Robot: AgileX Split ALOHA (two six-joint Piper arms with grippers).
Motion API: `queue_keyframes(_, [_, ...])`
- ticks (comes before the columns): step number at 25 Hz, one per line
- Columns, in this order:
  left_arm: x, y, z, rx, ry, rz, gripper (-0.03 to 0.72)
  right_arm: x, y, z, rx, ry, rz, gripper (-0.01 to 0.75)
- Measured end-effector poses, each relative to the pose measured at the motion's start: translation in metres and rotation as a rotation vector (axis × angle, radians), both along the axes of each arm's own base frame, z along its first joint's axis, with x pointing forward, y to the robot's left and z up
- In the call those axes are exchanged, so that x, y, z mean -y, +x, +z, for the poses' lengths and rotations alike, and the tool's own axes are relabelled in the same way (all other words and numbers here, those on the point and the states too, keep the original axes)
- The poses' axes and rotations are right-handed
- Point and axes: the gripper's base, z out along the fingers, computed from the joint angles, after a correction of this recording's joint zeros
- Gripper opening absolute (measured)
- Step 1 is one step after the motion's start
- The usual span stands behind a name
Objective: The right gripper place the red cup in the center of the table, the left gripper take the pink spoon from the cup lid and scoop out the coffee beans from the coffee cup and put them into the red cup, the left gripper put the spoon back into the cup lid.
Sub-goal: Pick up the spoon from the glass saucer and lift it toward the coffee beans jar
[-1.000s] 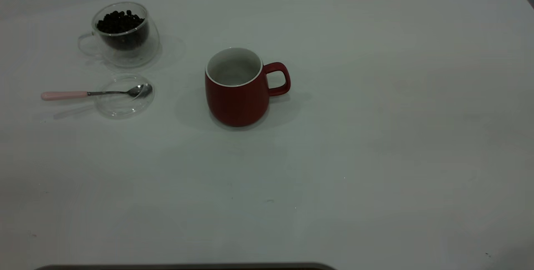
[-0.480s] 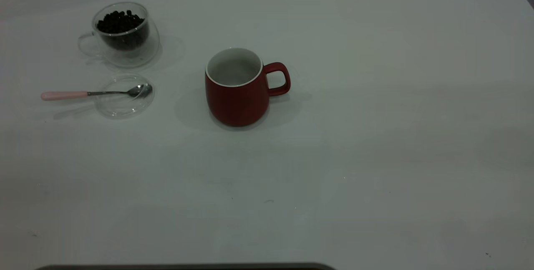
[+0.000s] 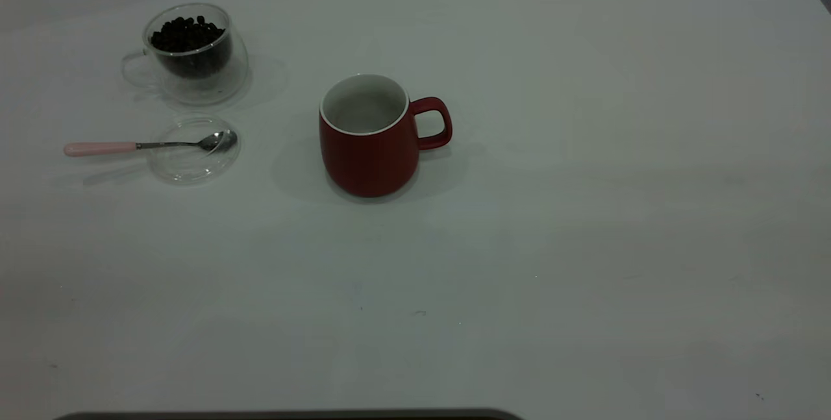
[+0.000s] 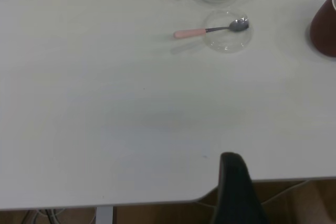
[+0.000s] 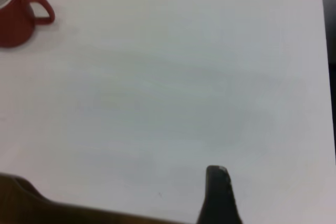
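Step in hand: the dark red ceramic mug with white inside, the red cup [image 3: 370, 141], already stands upright near the middle of the exterior frame, so the placing looks done; I judge the spoon pickup comes next.
Spoon: the pink spoon [image 3: 139, 145], pale pink handle and shiny metal bowl, lies at the left of the exterior frame, its bowl resting on the round clear glass cup lid [image 3: 193, 149], its handle sticking out past the lid's rim over the table.
Beans: the heap of dark coffee beans [image 3: 187, 34] sits in the clear double-walled glass coffee cup [image 3: 192, 53], upper left of the frame, just behind the lid.
Left gripper: the left gripper [image 4: 236, 190] shows only as one black part at the table edge, well apart from the spoon; whether its fingers are spread, I cannot tell.
Right gripper: the right gripper [image 5: 219, 195] shows likewise one dark part, well apart from the mug; fingers' state cannot be told.
Next move calls for: reaching to the free handle and pinching it without dragging the lid.
Surface: the plain white table [image 3: 584, 212], rounded corner at upper right.
Room: a grey wall strip along the top.
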Motion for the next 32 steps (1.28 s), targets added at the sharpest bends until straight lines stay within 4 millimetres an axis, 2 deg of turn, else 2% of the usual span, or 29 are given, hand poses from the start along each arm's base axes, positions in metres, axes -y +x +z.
queue_keyframes(32, [0.0, 0.0, 0.0, 0.0, -0.001, 0.001, 0.517, -0.0006, -0.0041, 0.0002, 0.031, 0.006, 0.0, 0.591])
